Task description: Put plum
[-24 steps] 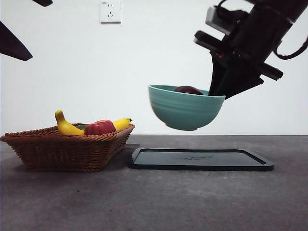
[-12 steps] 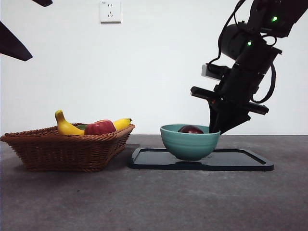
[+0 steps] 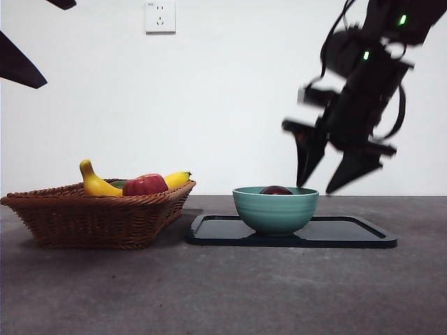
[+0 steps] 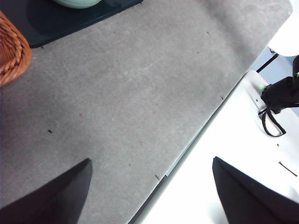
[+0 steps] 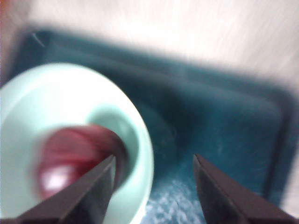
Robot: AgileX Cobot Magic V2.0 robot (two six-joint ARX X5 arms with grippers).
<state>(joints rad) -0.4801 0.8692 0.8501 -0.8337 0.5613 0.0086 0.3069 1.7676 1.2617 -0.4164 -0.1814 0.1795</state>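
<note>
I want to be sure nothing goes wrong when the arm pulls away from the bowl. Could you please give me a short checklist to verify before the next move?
1. Right gripper has let go of the bowl: ok, jaws open and above the rim.
2. Bowl rests upright on the tray: ok.
3. Plum is inside the bowl: ok, its top shows over the rim.
4. Right gripper is clear of the bowl's rim: cannot tell, one jaw tip is close and the pictures are blurred.
5. Left gripper is out of the way: ok, open over bare table.
6. Basket with fruit stands apart from the tray: ok.
</note>
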